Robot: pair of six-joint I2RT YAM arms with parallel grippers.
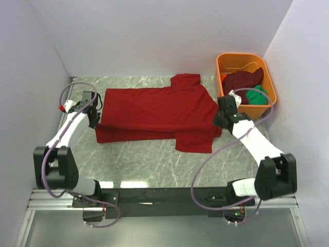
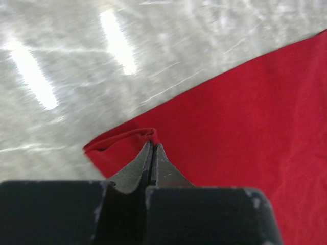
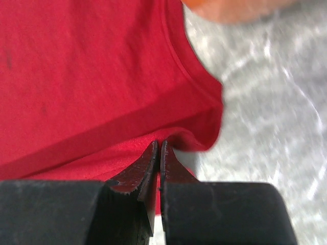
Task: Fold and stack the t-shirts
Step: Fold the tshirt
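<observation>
Two arms are bolted at the near edge of a grey marbled desk (image 1: 154, 170), their black bases on a dark rail. Just beyond them lies a stretch of bare desk.

Past that, a red shirt (image 1: 154, 108) is spread across the middle of the desk, partly lifted between the two arms. It lies sideways, with its bottom hem to the left and its sleeves to the right. One sleeve points toward the near edge and the other toward the far wall.

At the shirt's left edge, the left tool (image 1: 93, 114) is clenched on the cloth. Its wrist camera shows the fingertips of the tool (image 2: 152, 145) pressed together on a small raised curl of the shirt's (image 2: 245, 132) edge, with desk (image 2: 76, 51) beyond.

At the right edge, the right tool (image 1: 221, 117) also grasps the shirt. In its wrist view the tool (image 3: 158, 145) is closed, and the fabric (image 3: 76, 76) humps in a fold at the tips. Desk (image 3: 265, 102) shows to the right.

Farthest away, in the far right corner, stands an orange tub (image 1: 241, 55), just beyond the right tool. Inside it a maroon shirt (image 1: 241, 80) lies bunched, with a green shirt (image 1: 255, 96) crumpled beside it on the nearer side.
</observation>
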